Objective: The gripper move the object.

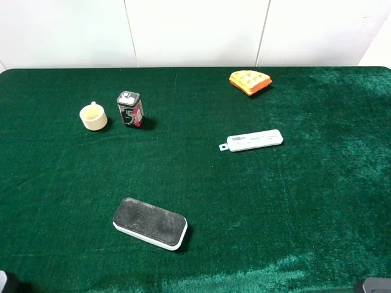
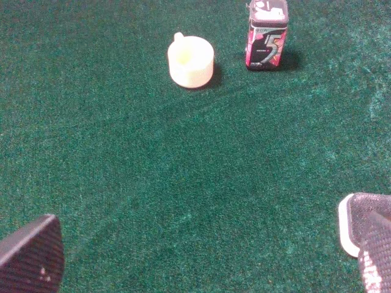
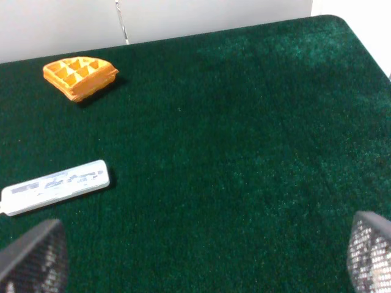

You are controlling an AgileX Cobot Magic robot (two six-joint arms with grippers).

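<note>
We see the black ribbed left tool (image 2: 201,262) with its two fingers spread wide, holding nothing. The black right tool (image 3: 201,256) is spread the same way and is empty too. Near one left finger lies the flat rounded-rectangular block (image 1: 149,223). It has a dark grey felt-like top on a white plastic base. It rests slightly askew on the green velvet counter (image 1: 293,201), near the front left.
</note>
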